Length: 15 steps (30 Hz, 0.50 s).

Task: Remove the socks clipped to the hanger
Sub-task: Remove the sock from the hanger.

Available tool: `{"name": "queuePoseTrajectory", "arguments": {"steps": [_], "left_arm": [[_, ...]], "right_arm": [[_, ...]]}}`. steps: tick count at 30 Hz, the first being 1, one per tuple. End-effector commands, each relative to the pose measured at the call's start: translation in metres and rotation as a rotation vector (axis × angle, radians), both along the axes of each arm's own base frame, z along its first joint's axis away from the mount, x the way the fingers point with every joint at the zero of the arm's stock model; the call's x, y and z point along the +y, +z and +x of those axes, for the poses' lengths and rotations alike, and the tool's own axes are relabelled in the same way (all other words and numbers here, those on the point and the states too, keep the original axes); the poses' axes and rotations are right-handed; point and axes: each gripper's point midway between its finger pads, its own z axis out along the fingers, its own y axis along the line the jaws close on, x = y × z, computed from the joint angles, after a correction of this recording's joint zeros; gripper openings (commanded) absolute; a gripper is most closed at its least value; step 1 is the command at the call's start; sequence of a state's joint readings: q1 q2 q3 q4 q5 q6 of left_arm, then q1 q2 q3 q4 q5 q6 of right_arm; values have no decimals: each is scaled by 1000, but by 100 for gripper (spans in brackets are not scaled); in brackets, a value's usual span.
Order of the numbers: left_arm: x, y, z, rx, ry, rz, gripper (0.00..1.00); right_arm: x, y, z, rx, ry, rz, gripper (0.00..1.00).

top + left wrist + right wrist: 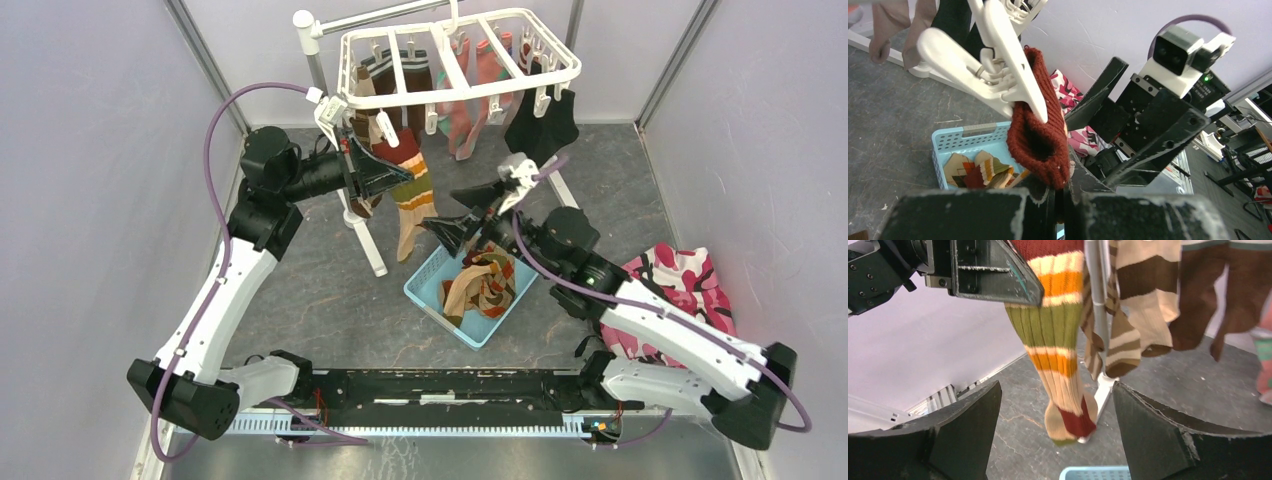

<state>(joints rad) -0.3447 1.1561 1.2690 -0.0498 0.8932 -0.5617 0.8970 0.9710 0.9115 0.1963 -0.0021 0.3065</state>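
The striped sock [415,200] hangs at the front left corner of the hanger [398,62]. Its rust-red cuff [1040,125] sits in a white clip [993,65]. The left gripper [1063,200] is closed on the lower edge of that cuff, fingers pressed together with the knit between them. Further socks hang from the frame: brown, coral [470,120] and black [540,125]. The right gripper [1057,390] is spread wide and holds nothing. It hangs just beside the striped sock, above the light blue basket [430,275]. The basket holds argyle socks [485,285]. A camouflage cloth heap [680,280] lies to the right of the basket.
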Motion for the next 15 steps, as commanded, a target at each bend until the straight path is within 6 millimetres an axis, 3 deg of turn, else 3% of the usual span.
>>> {"name": "queuePoseTrajectory", "arguments": {"steps": [1,5,6,8,9,10,12,13,15], "left_arm": [[1,18,-17,-27,-33,-39,2],[1,22,-19,-31,-31,-45,2],[2,23,-19,-33,-31,-46,2],[3,24,-21,-36,-28,-46,6],[3,22,-20,-34,-24,-43,15],[3,20,-20,-31,-21,-38,31],[5,13,-18,-22,-2,-15,69],[6,7,-17,-23,7,4,82],[8,-3,-18,-25,12,38,92]], "right_arm": [[38,23,-2,-73,140,3,86],[65,32,-5,-53,246,51,72],[68,33,-4,-47,256,57,65],[69,39,-6,-43,266,82,39],[68,43,-7,-43,266,96,23],[64,47,-7,-39,255,109,5],[57,55,-11,-41,248,124,0],[53,58,-14,-45,253,131,0],[46,62,-18,-43,267,136,0]]}}
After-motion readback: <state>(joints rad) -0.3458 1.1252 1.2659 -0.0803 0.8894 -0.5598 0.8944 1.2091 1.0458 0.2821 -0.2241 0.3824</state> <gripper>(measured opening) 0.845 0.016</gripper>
